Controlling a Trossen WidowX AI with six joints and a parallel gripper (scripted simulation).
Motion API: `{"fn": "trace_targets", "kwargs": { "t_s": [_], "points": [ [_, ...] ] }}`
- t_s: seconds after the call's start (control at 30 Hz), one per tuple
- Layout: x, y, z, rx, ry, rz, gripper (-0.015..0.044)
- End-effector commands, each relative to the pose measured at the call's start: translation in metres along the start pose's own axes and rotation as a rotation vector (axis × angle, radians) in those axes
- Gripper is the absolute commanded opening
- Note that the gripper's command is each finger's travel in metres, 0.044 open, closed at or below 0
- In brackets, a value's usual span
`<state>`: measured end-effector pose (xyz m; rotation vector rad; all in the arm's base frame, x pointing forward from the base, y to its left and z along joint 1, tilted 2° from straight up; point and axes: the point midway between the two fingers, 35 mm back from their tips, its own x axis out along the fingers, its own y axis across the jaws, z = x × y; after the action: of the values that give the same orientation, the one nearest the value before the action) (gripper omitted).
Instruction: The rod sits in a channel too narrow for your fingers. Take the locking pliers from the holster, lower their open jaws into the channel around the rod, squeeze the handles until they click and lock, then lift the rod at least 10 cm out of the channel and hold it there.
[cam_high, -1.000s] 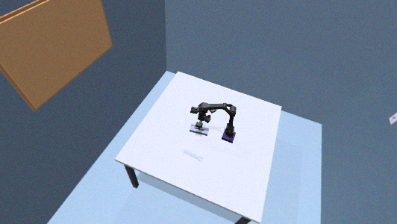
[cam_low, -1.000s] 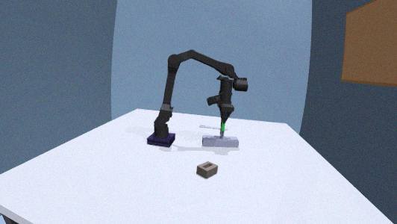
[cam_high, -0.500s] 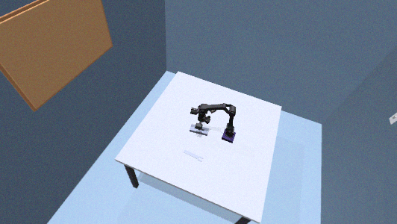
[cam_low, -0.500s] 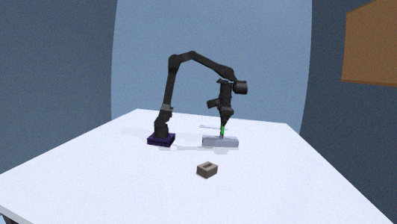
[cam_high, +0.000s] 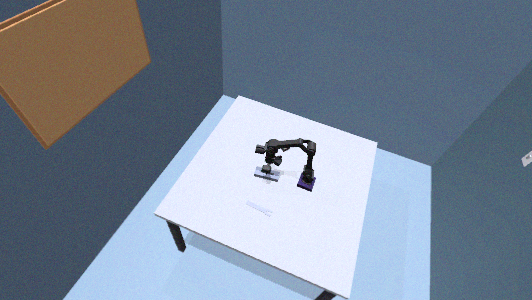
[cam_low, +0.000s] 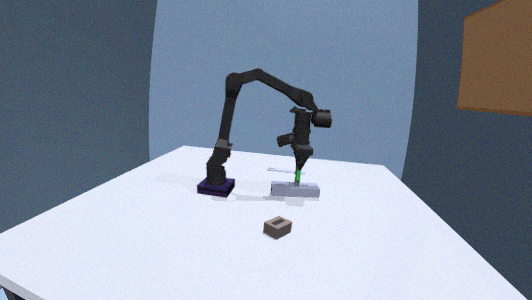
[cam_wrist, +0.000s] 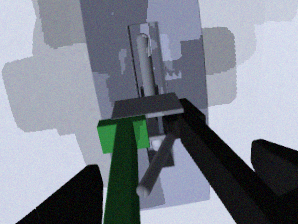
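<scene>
My gripper points down over the channel block, its fingers wide around the pliers' handles. The locking pliers hang upright from it, one handle green and one black, handles spread apart. A grey pin juts from their side in the wrist view. Their lower end reaches the channel; the jaws are hidden under the grey head, so their grip on the rod cannot be told. The grey rod lies in the slot. The brown holster stands empty.
The arm's purple base stands beside the block. A thin pale strip lies on the white table, away from the block. A large brown panel is on a wall.
</scene>
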<state>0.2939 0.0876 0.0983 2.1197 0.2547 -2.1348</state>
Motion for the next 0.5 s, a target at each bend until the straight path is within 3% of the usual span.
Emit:
{"fn": "trace_targets", "kwargs": {
  "t_s": [0.0,0.47],
  "points": [
    [0.0005,0.001,-0.0003,0.001,0.001,0.003,0.03],
    [0.0005,0.0024,-0.0003,0.001,0.001,0.003,0.0282]
  ]
}}
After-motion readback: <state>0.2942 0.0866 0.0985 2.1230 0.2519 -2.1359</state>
